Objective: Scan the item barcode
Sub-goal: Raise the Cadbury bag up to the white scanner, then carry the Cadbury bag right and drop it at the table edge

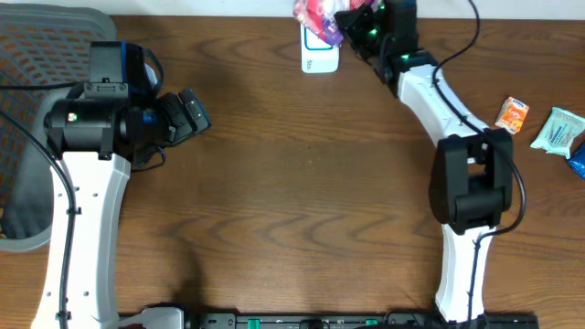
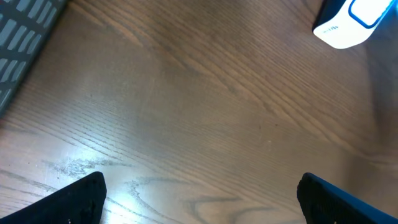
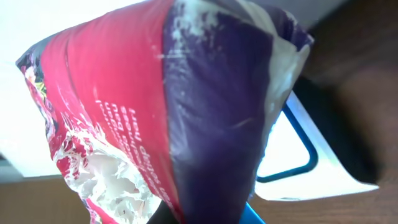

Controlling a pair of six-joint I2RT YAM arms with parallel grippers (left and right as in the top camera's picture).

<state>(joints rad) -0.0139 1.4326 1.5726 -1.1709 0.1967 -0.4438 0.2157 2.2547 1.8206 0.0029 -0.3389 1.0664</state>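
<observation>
Scanning step, I judge: the right gripper (image 1: 355, 26), clamped on a red-and-purple snack packet (image 3: 155, 106), holds it over the white scanner (image 1: 320, 57) just below. Next, the barcode likely needs angling toward it. The left gripper (image 1: 194, 111) gapes wide, empty.

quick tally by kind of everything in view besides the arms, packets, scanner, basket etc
packets: 4 (red and purple bag, orange packet, pale green packet, blue packet cut off at the edge)
scanners: 1 (white scanner)
baskets: 1 (grey mesh basket)
total: 6
</observation>
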